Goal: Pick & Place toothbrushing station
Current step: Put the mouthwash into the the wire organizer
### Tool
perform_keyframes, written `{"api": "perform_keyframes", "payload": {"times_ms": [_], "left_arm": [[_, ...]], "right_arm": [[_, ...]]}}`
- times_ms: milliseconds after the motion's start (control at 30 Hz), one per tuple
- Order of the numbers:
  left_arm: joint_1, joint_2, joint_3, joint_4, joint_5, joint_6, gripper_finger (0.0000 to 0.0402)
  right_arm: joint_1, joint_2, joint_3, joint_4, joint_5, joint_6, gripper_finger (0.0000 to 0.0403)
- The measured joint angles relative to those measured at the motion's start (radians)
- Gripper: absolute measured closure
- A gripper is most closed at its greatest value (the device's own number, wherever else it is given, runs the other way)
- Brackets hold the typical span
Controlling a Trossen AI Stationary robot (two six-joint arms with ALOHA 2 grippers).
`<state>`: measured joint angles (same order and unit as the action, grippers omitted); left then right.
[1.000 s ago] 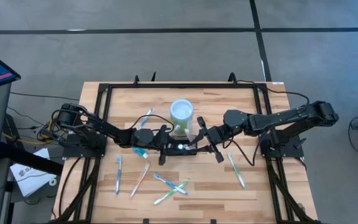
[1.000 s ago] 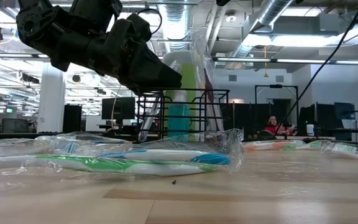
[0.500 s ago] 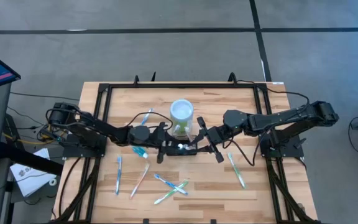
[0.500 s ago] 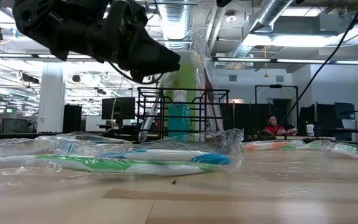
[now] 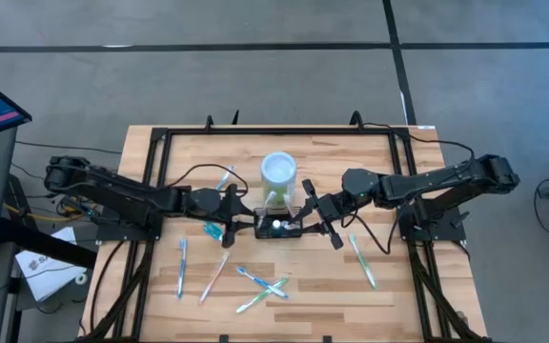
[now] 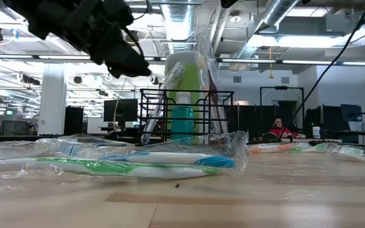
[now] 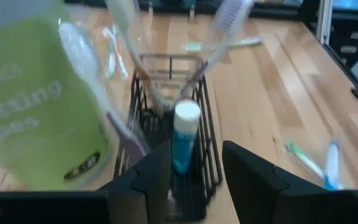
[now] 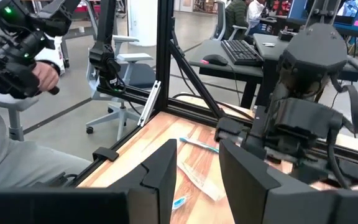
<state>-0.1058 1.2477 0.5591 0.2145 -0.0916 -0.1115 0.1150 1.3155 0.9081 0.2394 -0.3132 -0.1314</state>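
Open wood counter point(image 5: 389, 295) along lower frame edge and upper strip; black rail frame point(image 5: 160, 143) at borders. Wrapped toothbrushes point(image 5: 255, 284) scattered lower centre, one more point(image 5: 362, 261) lower right.

Toothbrushing station point(image 5: 277, 226) at frame centre, just below lime-green cup point(image 5: 278, 171). Left tool point(image 5: 240, 222) just left of it, apart, fingers spread, nothing held. Right tool point(image 5: 318, 217) at its right end, fingers parted, empty; contact w/ station can't tell.

Station: black wire mesh, rectangular, holding upright blue tube point(image 7: 184, 134) w/ white cap plus brushes. Cup cylindrical, white inside.
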Motion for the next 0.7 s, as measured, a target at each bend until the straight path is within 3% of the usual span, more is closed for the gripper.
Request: {"api": "perform_keyframes", "payload": {"times_ms": [333,567,700], "left_arm": [[-0.05,-0.147,0.001,-0.378,0.014,-0.077,0.0263],[-0.076,-0.128,0.0,-0.607,0.022,-0.137,0.0263],[-0.078,-0.095,0.0,-0.629,0.073,-0.136,0.0263]], "right_arm": [[0.0,0.0,0.0,0.0,0.0,-0.003,0.0291],[0.0,0.0,0.0,0.001,0.0,-0.01,0.0291],[0.0,0.0,0.0,0.001,0.0,-0.01,0.0291]]}}
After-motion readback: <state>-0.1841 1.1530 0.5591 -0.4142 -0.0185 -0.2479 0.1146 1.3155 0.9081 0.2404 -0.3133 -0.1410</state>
